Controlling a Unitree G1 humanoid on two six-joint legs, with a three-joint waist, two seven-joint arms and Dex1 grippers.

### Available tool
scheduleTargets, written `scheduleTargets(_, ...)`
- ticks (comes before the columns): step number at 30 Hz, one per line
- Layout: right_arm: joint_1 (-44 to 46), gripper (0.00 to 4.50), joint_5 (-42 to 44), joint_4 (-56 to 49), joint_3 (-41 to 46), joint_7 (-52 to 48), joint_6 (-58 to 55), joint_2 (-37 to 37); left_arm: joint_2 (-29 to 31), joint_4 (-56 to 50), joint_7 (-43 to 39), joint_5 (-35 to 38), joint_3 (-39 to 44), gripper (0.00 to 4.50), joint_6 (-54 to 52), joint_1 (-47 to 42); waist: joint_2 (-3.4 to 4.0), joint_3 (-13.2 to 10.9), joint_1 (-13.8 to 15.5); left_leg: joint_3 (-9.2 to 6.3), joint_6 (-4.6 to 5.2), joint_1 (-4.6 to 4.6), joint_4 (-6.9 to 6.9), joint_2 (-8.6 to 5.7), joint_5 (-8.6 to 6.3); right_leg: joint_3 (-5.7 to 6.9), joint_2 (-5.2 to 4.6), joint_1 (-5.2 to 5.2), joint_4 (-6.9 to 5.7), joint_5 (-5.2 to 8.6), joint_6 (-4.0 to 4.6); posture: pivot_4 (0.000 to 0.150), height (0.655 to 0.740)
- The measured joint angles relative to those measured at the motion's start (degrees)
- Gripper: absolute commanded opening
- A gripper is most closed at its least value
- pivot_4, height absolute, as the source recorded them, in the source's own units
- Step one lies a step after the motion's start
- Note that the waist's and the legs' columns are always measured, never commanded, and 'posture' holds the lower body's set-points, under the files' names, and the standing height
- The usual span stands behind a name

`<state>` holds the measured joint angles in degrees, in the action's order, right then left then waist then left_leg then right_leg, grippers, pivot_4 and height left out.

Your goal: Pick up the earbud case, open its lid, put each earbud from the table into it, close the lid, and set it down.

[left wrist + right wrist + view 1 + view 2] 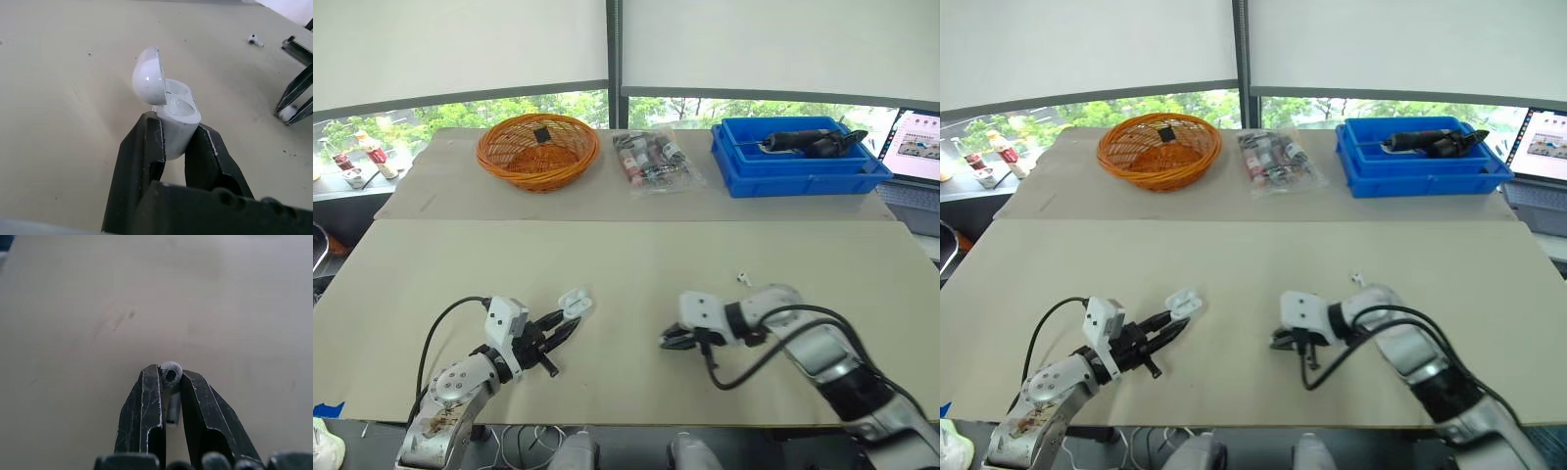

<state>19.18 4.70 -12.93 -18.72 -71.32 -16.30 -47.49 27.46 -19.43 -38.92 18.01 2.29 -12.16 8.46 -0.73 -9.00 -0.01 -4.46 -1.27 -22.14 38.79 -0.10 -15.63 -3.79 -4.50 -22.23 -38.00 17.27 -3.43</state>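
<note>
Left end effector (176,133) clamped, right end effector (169,381) clamped, forearms angled inward

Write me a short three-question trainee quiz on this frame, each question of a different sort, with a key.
1. True or false: the earbud case held in the left hand has its lid shut.
2. What is pinched in the right hand? A) a screwdriver B) an earbud C) nothing
3. How many earbuds lie loose on the table?
Key: 1 false, the lid stands open. 2 B. 3 one, the loose earbud on the far side of the right hand.
</note>
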Motion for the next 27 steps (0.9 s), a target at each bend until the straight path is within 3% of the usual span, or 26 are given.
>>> scheduleTargets(3, -7.28, 0.14, 0.49, 0.38, 6.39, -1.85, 8.27, -8.77, -0.10, -0.39, -0.02, 0.02, -0.09, 0.55, 0.27, 1.26, -0.01, -0.01, 0.11, 0.09, 0.00, 0.07, -0.01, 0.01, 0.00, 0.00, 0.02, 0.08, 0.01, 0.00, 0.00, 0.150, 0.7400)
scheduleTargets(6, -12.16, 0.14, 0.41, 7.71, 11.75, -3.54, 21.22, -15.24, -0.23, -0.64, -0.06, 0.02, -0.53, 0.55, 0.61, 1.80, -0.03, -0.02, -0.12, 0.33, 0.01, 0.16, -0.01, 0.02, 0.00, -0.01, 0.04, 0.17, -0.01, 0.00, 0.00, 0.150, 0.7400)
scheduleTargets(11, -13.84, 0.14, 1.15, 17.34, 15.07, -5.98, 32.48, -17.51, -0.51, -0.91, -0.07, 0.02, -1.26, 0.55, 0.80, 2.33, -0.05, -0.03, -0.68, 0.45, 0.01, 0.18, -0.02, 0.06, -0.01, -0.02, 0.07, 0.18, -0.01, 0.00, 0.00, 0.150, 0.7400)
scheduleTargets(26, -19.49, 0.14, 7.10, 16.27, 16.43, -13.84, 30.86, -21.05, 0.33, -1.46, -0.61, 0.08, -0.92, 0.55, 0.82, 3.76, -0.04, -0.03, -0.47, 0.28, 0.01, 0.18, -0.01, 0.06, -0.01, -0.07, 0.06, 0.19, -0.01, 0.00, 0.00, 0.150, 0.7400)
scheduleTargets(27, -19.29, 0.64, 6.90, 16.38, 16.43, -13.60, 30.85, -20.90, 0.32, -1.46, -0.60, 0.08, -0.93, 0.55, 0.82, 3.75, -0.05, -0.03, -0.50, 0.28, 0.01, 0.18, -0.01, 0.06, -0.01, -0.07, 0.07, 0.19, -0.01, 0.00, 0.00, 0.150, 0.7400)
